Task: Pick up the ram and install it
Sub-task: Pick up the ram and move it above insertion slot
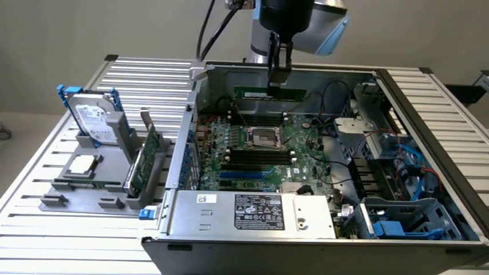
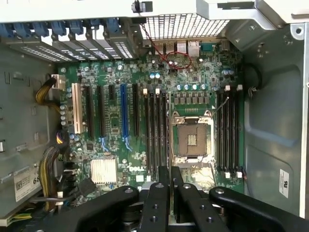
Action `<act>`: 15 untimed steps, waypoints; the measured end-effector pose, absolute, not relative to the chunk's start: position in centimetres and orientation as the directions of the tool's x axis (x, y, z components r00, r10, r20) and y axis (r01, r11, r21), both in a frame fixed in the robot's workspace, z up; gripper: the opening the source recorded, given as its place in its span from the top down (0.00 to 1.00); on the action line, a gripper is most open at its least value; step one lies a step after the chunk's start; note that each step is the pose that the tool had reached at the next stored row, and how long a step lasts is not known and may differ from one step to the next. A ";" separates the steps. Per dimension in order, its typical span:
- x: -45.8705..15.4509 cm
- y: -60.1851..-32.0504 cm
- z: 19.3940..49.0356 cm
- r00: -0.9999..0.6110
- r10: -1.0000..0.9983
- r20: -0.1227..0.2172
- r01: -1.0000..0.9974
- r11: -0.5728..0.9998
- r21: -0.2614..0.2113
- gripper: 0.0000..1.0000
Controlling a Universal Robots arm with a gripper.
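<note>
Closest to the exterior camera sits one silver power supply (image 1: pixel 244 212) with a white label, mounted along the near wall of the open computer case (image 1: pixel 306 247). Behind it the green motherboard (image 1: pixel 306 157) lies flat in the case, with one bare CPU socket (image 1: pixel 264 136) near its middle.

Over the far part of the board hangs the ram (image 1: pixel 260 93), level and clear of the slots. The gripper (image 1: pixel 277 82) is clamped onto its upper edge from above, jaws closed on it.

Looking straight down past the black fingers (image 2: pixel 157 203), the wrist view adds what the exterior view hides. It shows two banks of black memory slots flanking the socket (image 2: pixel 192 140), one blue slot (image 2: pixel 124 111), one white slot (image 2: pixel 76 113), a finned silver heatsink (image 2: pixel 104 170) and a red wire loop (image 2: pixel 169 58).

On the exterior view's left, outside the case, a grey fixture (image 1: pixel 57 200) holds one hard drive (image 1: pixel 95 123) with blue rails and one upright expansion card (image 1: pixel 145 154).

Everything rests on a slatted metal table (image 1: pixel 145 74), with a plain pale wall (image 1: pixel 77 28) behind.
</note>
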State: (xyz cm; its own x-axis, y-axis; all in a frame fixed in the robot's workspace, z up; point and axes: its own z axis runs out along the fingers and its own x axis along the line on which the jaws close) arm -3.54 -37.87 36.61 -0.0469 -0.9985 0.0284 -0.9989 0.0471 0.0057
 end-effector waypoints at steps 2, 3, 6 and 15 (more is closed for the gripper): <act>-3.5 -37.8 36.2 -0.047 -0.998 0.030 -0.999 0.047 0.006 0.87; -3.5 -37.7 36.1 -0.047 -0.998 0.031 -0.999 0.047 0.006 0.87; -3.5 -37.6 35.8 -0.046 -0.998 0.035 -0.999 0.046 0.007 0.87; -3.5 -37.6 35.8 -0.045 -0.998 0.036 -0.999 0.046 0.022 0.87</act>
